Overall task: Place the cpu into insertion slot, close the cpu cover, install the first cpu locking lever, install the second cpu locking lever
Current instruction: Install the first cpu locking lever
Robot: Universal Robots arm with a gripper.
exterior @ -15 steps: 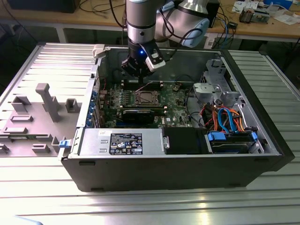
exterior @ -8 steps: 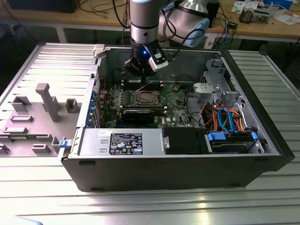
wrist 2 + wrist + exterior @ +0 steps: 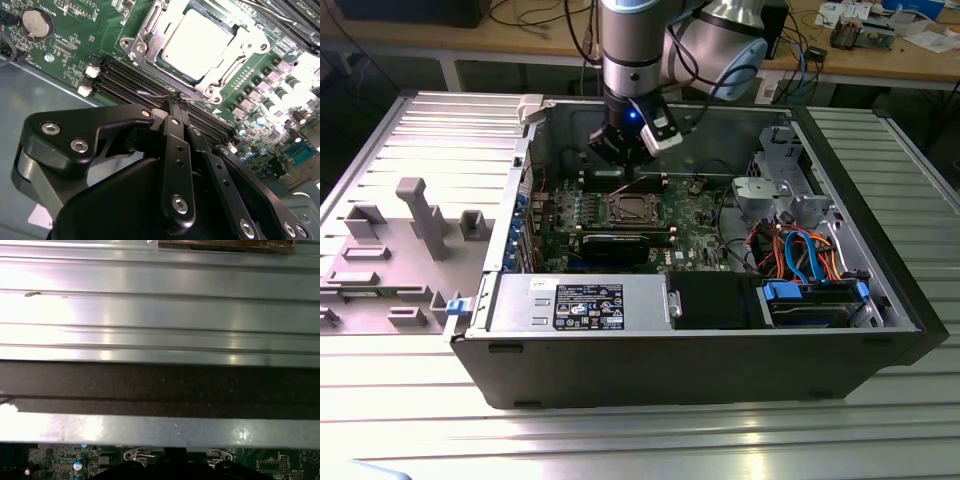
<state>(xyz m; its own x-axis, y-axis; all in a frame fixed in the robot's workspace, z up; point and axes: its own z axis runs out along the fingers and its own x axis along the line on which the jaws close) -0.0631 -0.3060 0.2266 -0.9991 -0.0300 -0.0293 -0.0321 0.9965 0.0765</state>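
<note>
- The arm hangs over the open computer case (image 3: 720,370), its gripper (image 3: 625,150) low over the far part of the green motherboard (image 3: 695,215), just behind the socket.
- In the second wrist view the gripper (image 3: 175,100) has its two black fingers (image 3: 176,150) pressed together, clenched, with the tips right at a thin wire lever (image 3: 155,93) that runs along the socket's near edge. Whether the tips actually pinch that wire, I cannot tell from here.
- The cpu (image 3: 197,40) sits down inside the insertion slot (image 3: 137,47), its pale metal top glaring bright.
- The cpu cover (image 3: 235,55) lies flat over it, framing the chip through its square window.
- Long black memory slots (image 3: 120,80) run beside the socket, beneath the fingers.
- A round coin battery (image 3: 36,22) sits off on the board, well apart from the socket.
- In the exterior view the socket (image 3: 633,208) sits mid-board, with the grey power supply (image 3: 575,305) along the case's near wall and blue and orange cables (image 3: 800,250) toward the exterior view's right.
</note>
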